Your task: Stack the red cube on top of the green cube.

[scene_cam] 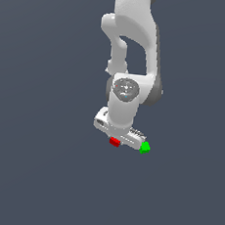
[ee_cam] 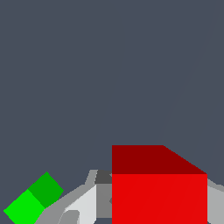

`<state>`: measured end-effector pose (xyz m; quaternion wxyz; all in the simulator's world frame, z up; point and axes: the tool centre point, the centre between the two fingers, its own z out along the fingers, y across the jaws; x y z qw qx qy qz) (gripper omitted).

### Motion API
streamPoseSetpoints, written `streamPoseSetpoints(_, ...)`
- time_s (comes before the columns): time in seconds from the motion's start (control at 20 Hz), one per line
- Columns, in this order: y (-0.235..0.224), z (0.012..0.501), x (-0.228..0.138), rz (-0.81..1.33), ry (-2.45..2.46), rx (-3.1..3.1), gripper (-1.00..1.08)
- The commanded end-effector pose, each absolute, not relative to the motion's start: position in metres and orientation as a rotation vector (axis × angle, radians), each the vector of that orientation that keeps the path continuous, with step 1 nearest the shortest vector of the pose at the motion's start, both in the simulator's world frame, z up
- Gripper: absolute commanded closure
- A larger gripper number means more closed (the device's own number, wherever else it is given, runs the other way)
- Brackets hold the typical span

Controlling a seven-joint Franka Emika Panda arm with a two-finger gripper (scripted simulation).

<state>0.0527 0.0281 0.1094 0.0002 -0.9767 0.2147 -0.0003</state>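
In the wrist view the red cube [ee_cam: 159,192] looks large and close, and it sits between my gripper's [ee_cam: 151,210] two grey fingers [ee_cam: 83,203]. The gripper is shut on it. The green cube [ee_cam: 33,199] looks much smaller, lies on the dark floor to one side of the held cube, and is turned at an angle. In the exterior view the red cube [scene_cam: 114,141] shows just under the white hand [scene_cam: 118,131], and the green cube [scene_cam: 144,147] lies a short way toward the exterior view's right, beside the hand's end. The fingertips are hidden in the exterior view.
A plain dark grey-blue floor [scene_cam: 40,166] fills both views. The white arm [scene_cam: 133,48] reaches down from the top of the exterior view. No other objects show.
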Motion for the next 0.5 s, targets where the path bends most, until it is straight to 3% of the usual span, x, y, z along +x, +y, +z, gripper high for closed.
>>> streamPoseSetpoints(0.0,0.028,0.117,0.053,0.000,0.674,-3.068,1.08)
streamPoseSetpoints(0.45,0.039,0.114,0.052,-0.001,0.674,-3.068,1.08)
